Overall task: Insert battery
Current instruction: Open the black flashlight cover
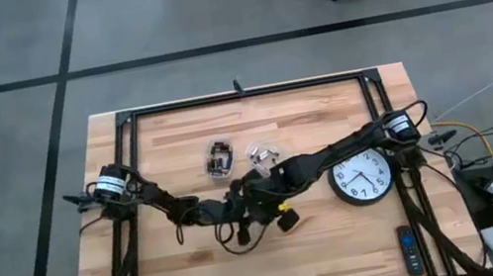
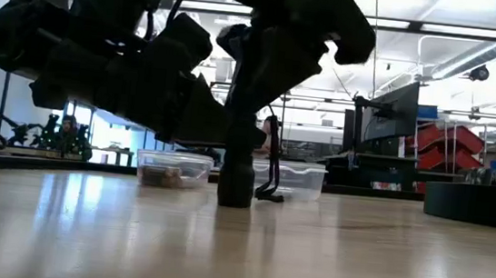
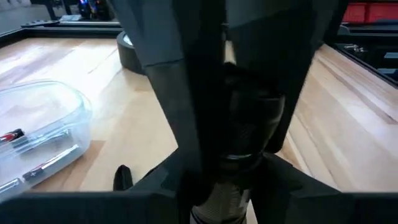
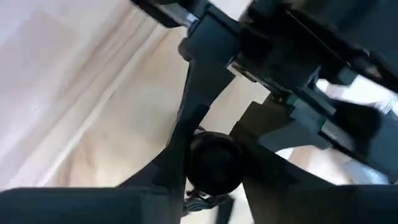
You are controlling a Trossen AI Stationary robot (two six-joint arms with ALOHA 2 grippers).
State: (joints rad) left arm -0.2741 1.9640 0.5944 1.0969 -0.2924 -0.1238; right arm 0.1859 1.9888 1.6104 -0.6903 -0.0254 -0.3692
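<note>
A dark cylindrical object (image 2: 236,185) is seen standing upright on the desk (image 1: 344,242) near its middle, its lower end touching the wood. It is held between the two claws, which meet over it; in the right wrist view its round black end (image 4: 214,163) is shown gripped between dark fingers, and in the left wrist view a dark barrel with a paler ringed section (image 3: 239,158) is seen. Whether it is the battery holder or a device cannot be told. Batteries (image 3: 37,167) with red and black ends are seen lying flat in a clear plastic tub (image 3: 68,112) just beside it.
</note>
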